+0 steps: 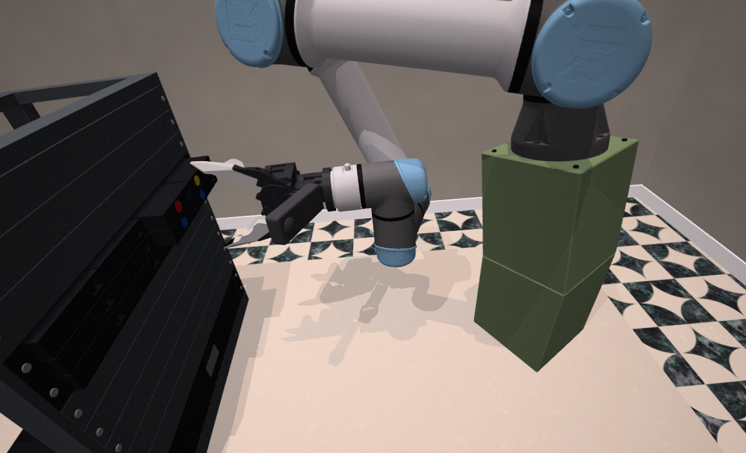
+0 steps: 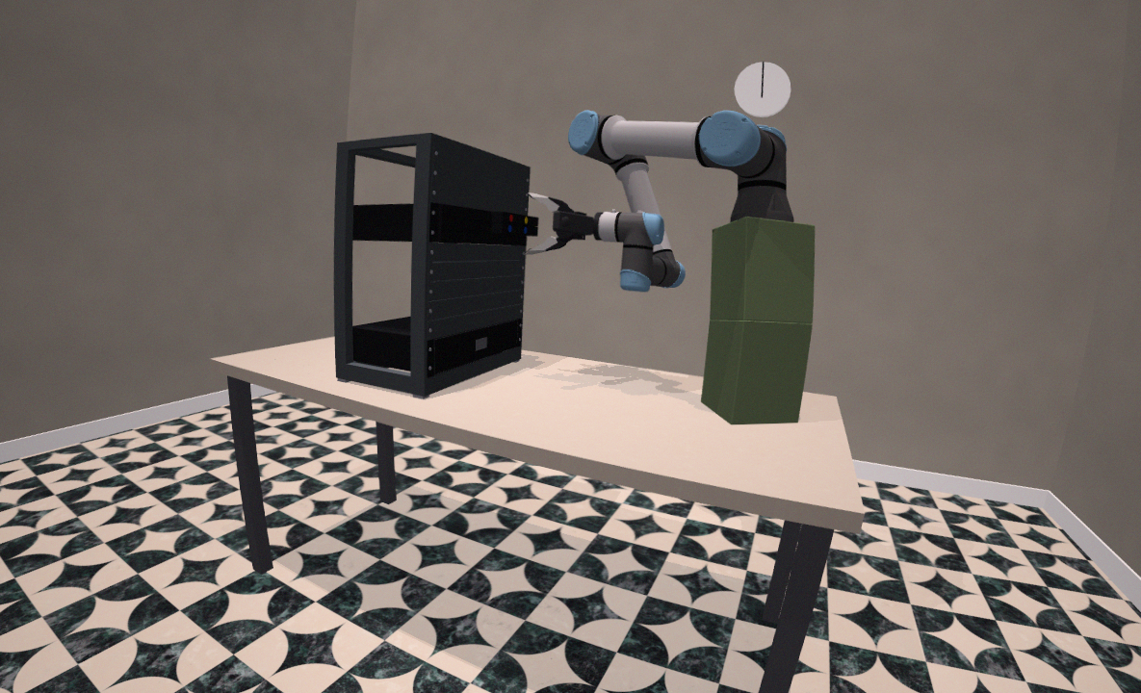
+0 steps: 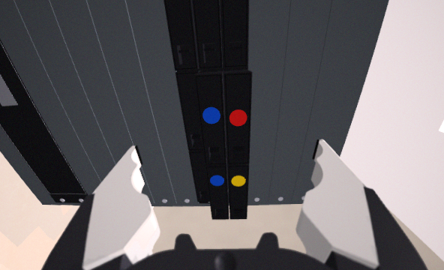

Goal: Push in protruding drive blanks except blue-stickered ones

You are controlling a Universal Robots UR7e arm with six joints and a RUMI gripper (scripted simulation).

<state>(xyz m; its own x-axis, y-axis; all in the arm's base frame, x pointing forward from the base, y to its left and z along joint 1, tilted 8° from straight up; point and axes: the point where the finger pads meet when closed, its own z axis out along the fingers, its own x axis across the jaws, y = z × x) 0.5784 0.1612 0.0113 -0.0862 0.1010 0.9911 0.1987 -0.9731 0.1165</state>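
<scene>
The rack point(image 1: 99, 134) point(image 2: 422, 258) point(image 3: 132, 75) is standing upright on the worktop point(image 1: 364, 405) point(image 2: 609, 430). 4 stickered drive blanks are protruding from its front: 2 bearing blue stickers point(image 1: 184, 222) point(image 2: 510, 229) point(image 3: 211, 115), 1 a red sticker point(image 1: 178, 206) point(image 2: 511, 218) point(image 3: 238, 118), 1 a yellow sticker point(image 1: 197, 180) point(image 2: 526, 220) point(image 3: 238, 181). The gripper point(image 1: 211, 205) point(image 2: 529, 223) point(image 3: 226, 144) is facing them, its fingers standing wide, holding nothing.

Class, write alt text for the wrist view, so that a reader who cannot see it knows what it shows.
An open pincer faces a dark rack whose black drive blanks carry four round stickers: two blue, one red and one yellow. The pincer's pale fingers stand apart, one on each side of the view.
</scene>
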